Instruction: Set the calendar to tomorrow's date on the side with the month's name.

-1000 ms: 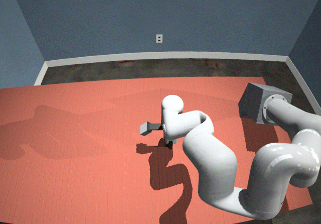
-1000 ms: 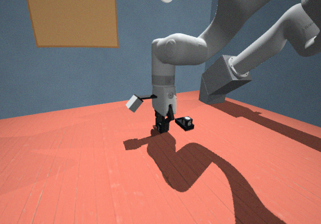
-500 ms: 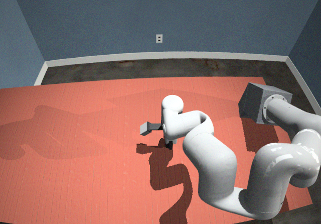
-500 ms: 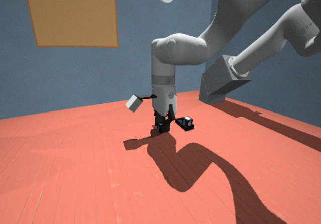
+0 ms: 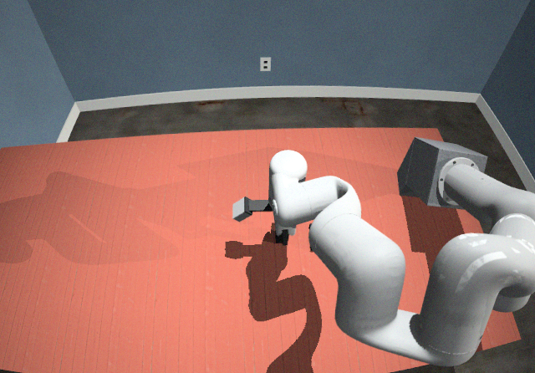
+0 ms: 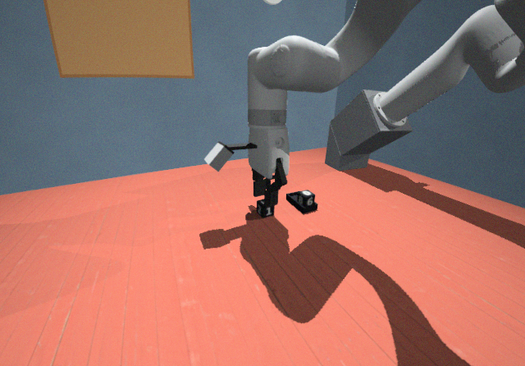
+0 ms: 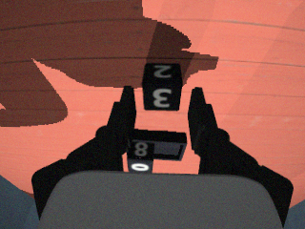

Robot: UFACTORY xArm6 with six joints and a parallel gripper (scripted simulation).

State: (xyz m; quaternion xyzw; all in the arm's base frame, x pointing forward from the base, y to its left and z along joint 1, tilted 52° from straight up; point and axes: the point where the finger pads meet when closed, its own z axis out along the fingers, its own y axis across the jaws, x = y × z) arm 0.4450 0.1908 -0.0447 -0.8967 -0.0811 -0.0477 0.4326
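While my arm bends down over the red table (image 6: 127,268), wrist vertical, I see the gripper (image 6: 268,194) hanging just above the loose cube (image 6: 265,208), its fingers parted and holding nothing; this black cube stands on the table beside the tray (image 6: 302,206), showing 3; another cube (image 6: 305,199) sits in the tray, showing 6.

The small black cube (image 7: 163,87) standing on the salmon-red plank table (image 6: 127,268) shows a white 3 on its upper face and a white 2 on the adjoining face in the wrist view, and a white 1 on its side in the exterior view. The second black cube (image 6: 306,199), sitting in the flat black tray (image 6: 296,204), shows a white 6 in the exterior view. In the wrist view that cube shows an 8 and a 0; the tray's month name cannot be read.
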